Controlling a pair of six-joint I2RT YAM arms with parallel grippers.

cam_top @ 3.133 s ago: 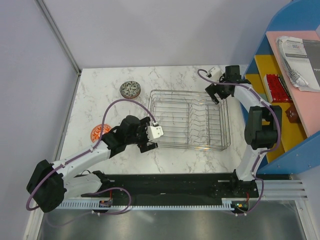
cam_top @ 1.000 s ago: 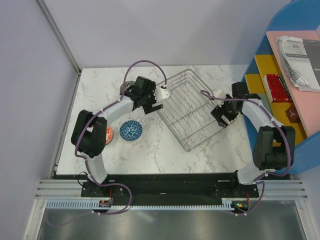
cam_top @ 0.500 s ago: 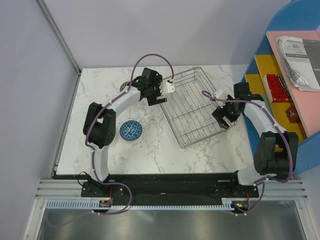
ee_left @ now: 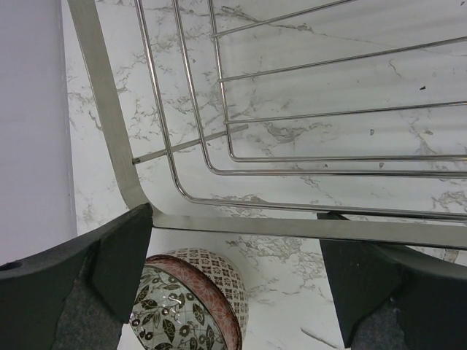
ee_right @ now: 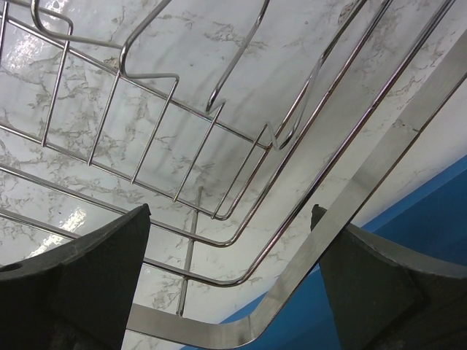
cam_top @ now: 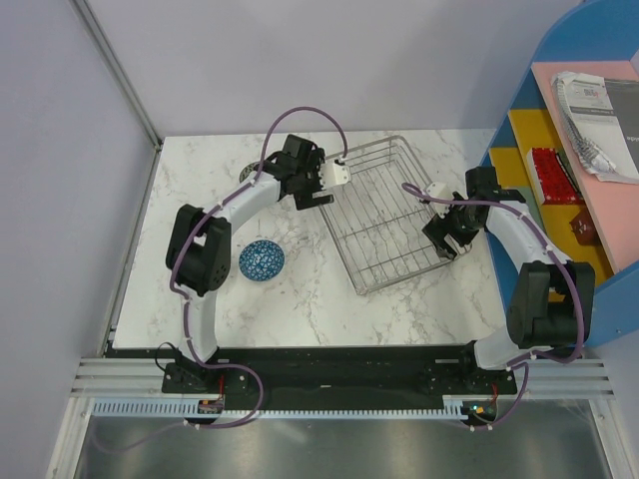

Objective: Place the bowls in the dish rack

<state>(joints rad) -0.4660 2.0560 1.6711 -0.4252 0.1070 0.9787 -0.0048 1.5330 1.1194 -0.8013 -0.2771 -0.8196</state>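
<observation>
Wide open, the left gripper (ee_left: pixel 233 222) straddles the dish rack (cam_top: pixel 384 215) corner rim, the right gripper (ee_right: pixel 230 219) gapes at the opposite rim; blue bowl (cam_top: pixel 262 259) sits apart.

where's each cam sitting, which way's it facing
Top external: fixed above, behind both arms, which show whole; faces down on table, dish rack, blue bowl.
Left wrist: on the wrist, facing down at rack corner and leaf-patterned bowl; left gripper open below.
Right wrist: likewise, facing down at rack rim; right gripper open below.
All three share the rack.
</observation>
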